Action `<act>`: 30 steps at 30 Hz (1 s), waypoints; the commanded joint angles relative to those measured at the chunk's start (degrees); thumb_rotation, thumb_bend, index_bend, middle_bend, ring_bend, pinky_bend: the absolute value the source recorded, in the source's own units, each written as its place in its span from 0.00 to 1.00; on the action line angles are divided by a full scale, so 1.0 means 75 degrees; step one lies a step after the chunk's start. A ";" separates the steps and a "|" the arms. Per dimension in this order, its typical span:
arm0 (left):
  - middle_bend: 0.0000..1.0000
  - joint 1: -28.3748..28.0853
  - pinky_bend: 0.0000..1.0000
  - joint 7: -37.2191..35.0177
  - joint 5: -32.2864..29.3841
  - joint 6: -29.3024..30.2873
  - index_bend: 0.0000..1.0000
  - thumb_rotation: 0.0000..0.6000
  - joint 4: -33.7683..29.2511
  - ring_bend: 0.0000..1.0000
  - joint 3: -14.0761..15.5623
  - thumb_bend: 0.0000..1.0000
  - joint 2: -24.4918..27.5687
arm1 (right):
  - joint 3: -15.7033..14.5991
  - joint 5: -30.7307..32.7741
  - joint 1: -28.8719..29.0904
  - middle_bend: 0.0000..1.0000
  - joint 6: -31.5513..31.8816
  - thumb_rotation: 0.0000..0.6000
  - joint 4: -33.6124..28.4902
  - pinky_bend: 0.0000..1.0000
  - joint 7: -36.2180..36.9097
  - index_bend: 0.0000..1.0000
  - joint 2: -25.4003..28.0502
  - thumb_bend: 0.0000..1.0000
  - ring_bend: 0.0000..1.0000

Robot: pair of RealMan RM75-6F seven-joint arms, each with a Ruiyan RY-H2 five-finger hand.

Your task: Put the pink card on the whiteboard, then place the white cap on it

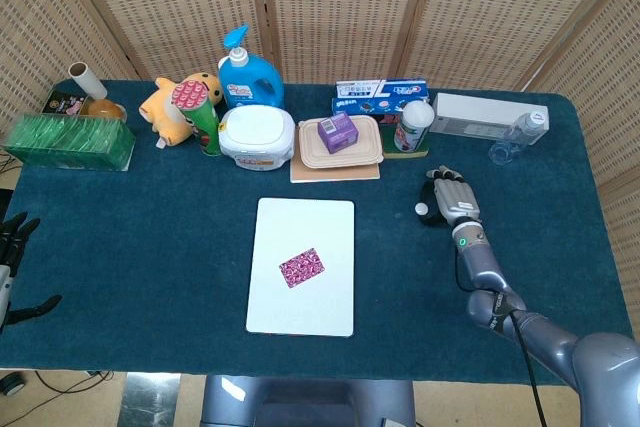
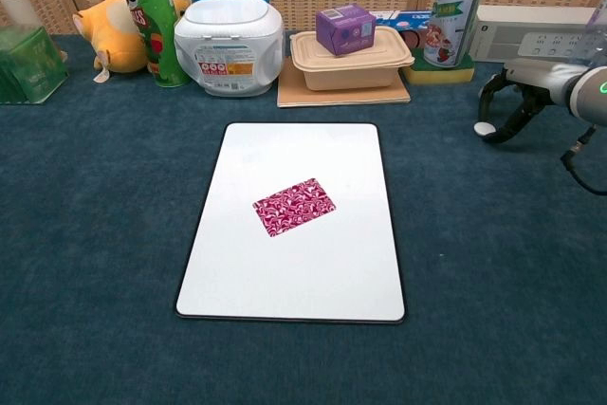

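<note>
The pink patterned card [image 1: 301, 267] [image 2: 293, 206] lies flat near the middle of the whiteboard [image 1: 302, 217] [image 2: 285, 272]. The small white cap [image 1: 422, 209] [image 2: 485, 127] lies on the blue cloth to the right of the board. My right hand [image 1: 452, 199] [image 2: 517, 92] arches over the cap, with curved fingers on either side of it; whether they touch it is unclear. My left hand [image 1: 12, 247] hangs at the table's far left edge with fingers apart, holding nothing.
Along the back stand a green box [image 1: 68, 141], plush toy [image 1: 170, 107], green can [image 2: 147, 11], detergent bottle [image 1: 245, 72], wipes tub [image 2: 229, 45], lunchbox with a purple box [image 2: 346, 30], a tin [image 2: 451, 16] and a white device [image 2: 531, 33].
</note>
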 commanded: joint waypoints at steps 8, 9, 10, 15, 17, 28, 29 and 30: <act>0.00 0.0004 0.08 -0.0021 0.0028 0.0012 0.00 1.00 -0.0004 0.00 0.0008 0.08 0.0008 | -0.0009 -0.0192 -0.0070 0.17 0.0151 1.00 -0.0450 0.07 -0.0070 0.49 0.0218 0.33 0.03; 0.00 0.0003 0.08 -0.0025 0.0031 0.0013 0.00 1.00 -0.0004 0.00 0.0006 0.08 0.0009 | -0.0003 -0.0227 -0.0078 0.17 0.0189 1.00 -0.0579 0.07 -0.0067 0.49 0.0266 0.33 0.03; 0.00 0.0003 0.08 -0.0031 0.0036 0.0018 0.00 1.00 -0.0003 0.00 0.0005 0.08 0.0010 | 0.0014 -0.0280 -0.0085 0.17 0.0236 1.00 -0.0744 0.07 -0.0045 0.49 0.0324 0.33 0.03; 0.00 -0.0009 0.07 -0.0055 0.0081 0.0006 0.00 1.00 -0.0002 0.00 0.0018 0.08 0.0017 | 0.0071 -0.0689 -0.0110 0.17 0.0517 1.00 -0.1796 0.07 0.0081 0.49 0.0678 0.34 0.03; 0.00 -0.0015 0.07 -0.0066 0.0093 -0.0006 0.00 1.00 -0.0004 0.00 0.0024 0.08 0.0024 | 0.0028 -0.0921 -0.0088 0.17 0.0658 1.00 -0.2268 0.07 -0.0024 0.49 0.0817 0.34 0.03; 0.00 -0.0013 0.07 -0.0271 0.0180 0.0009 0.00 1.00 0.0053 0.00 0.0049 0.08 0.0083 | -0.0175 -0.1025 0.0211 0.17 0.1186 1.00 -0.4117 0.07 -0.1222 0.50 0.0845 0.34 0.03; 0.00 -0.0018 0.07 -0.0315 0.0188 -0.0002 0.00 1.00 0.0068 0.00 0.0052 0.08 0.0096 | -0.0183 -0.0907 0.0262 0.17 0.1234 1.00 -0.4213 0.07 -0.1371 0.50 0.0733 0.34 0.03; 0.00 -0.0022 0.07 -0.0343 0.0194 -0.0008 0.00 1.00 0.0080 0.00 0.0053 0.08 0.0104 | -0.0183 -0.0810 0.0287 0.17 0.1283 1.00 -0.4247 0.07 -0.1471 0.50 0.0676 0.34 0.03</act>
